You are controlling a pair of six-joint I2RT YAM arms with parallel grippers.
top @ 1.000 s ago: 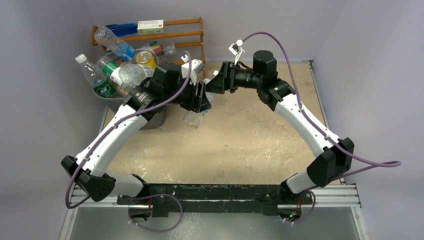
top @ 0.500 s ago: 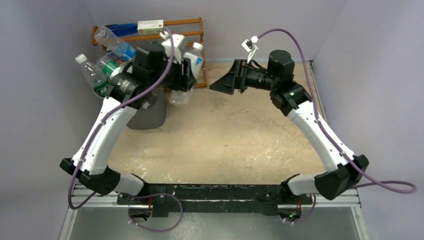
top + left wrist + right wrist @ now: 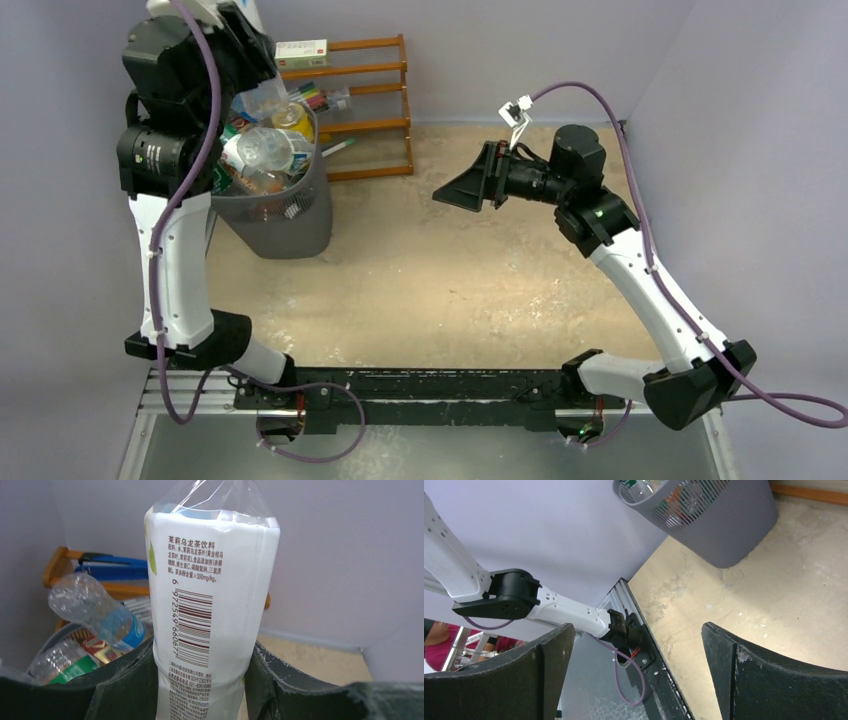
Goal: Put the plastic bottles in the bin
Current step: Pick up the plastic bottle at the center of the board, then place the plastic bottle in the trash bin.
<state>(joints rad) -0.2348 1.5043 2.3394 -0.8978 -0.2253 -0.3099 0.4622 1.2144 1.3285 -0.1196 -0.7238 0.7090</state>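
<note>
My left gripper [image 3: 200, 682] is shut on a clear bottle with a white label and barcode [image 3: 212, 595]. It holds the bottle upright above the grey bin. In the top view the left gripper [image 3: 248, 48] is raised high over the back rim of the bin [image 3: 290, 225], and the arm hides most of the held bottle. The bin is heaped with several bottles [image 3: 262, 148]; a clear one with a blue label [image 3: 95, 611] lies on top. My right gripper [image 3: 452, 194] is open and empty above the mid table, its fingers [image 3: 746, 675] spread wide.
The orange wooden rack [image 3: 370, 70] with markers and boxes stands against the back wall just right of the bin. A marker [image 3: 337, 149] lies at its foot. The bin's mesh wall [image 3: 719, 522] shows in the right wrist view. Purple walls close in on the left and back.
My left arm swung up and to the left with the bottle, from beside the rack to above the bin. My right arm drew back to the right, still open.
</note>
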